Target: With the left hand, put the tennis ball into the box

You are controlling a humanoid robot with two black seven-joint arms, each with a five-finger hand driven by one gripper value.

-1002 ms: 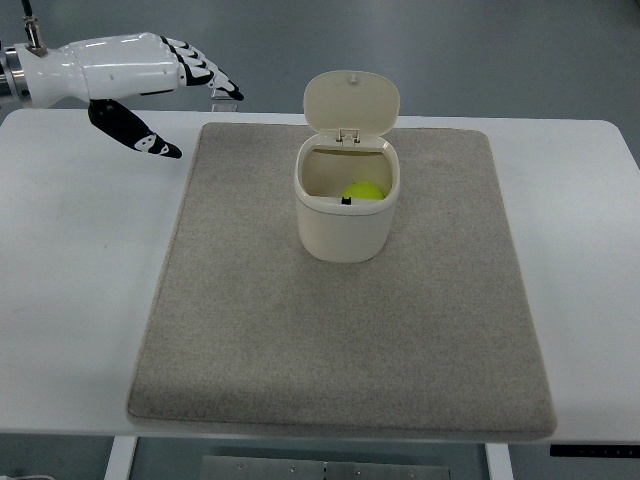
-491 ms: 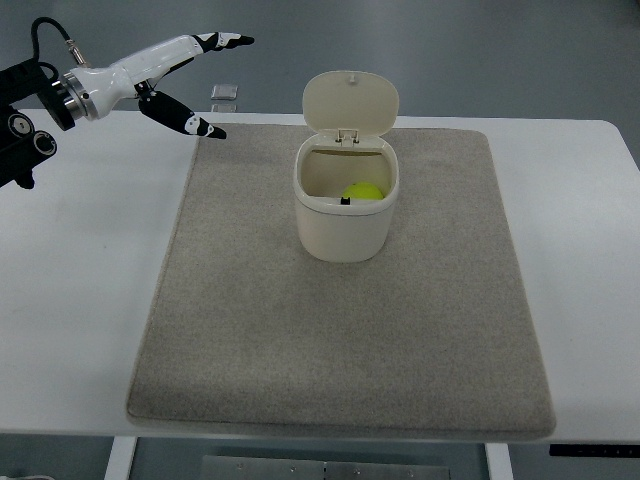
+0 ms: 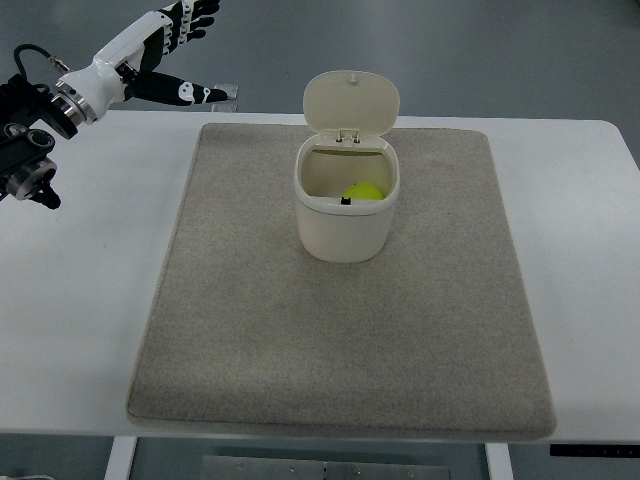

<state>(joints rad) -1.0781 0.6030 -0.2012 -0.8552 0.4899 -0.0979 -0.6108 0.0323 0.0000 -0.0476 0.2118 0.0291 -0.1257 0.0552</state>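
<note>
A cream box [image 3: 346,218] stands upright on the grey mat [image 3: 340,330], its hinged lid [image 3: 351,101] tipped open at the back. A yellow-green tennis ball [image 3: 363,192] lies inside the box. My left hand [image 3: 165,45], white with black fingertips, is raised at the top left, far from the box, past the table's back edge. Its fingers are spread and it holds nothing. The right arm does not show.
The mat lies on a white table [image 3: 70,300]. A small grey square object [image 3: 228,92] sits beyond the table's back edge near my left hand. Black arm joints [image 3: 25,150] show at the left edge.
My left hand has moved toward the back and slightly right, turning so the fingers point away. The ball and box have not moved.
</note>
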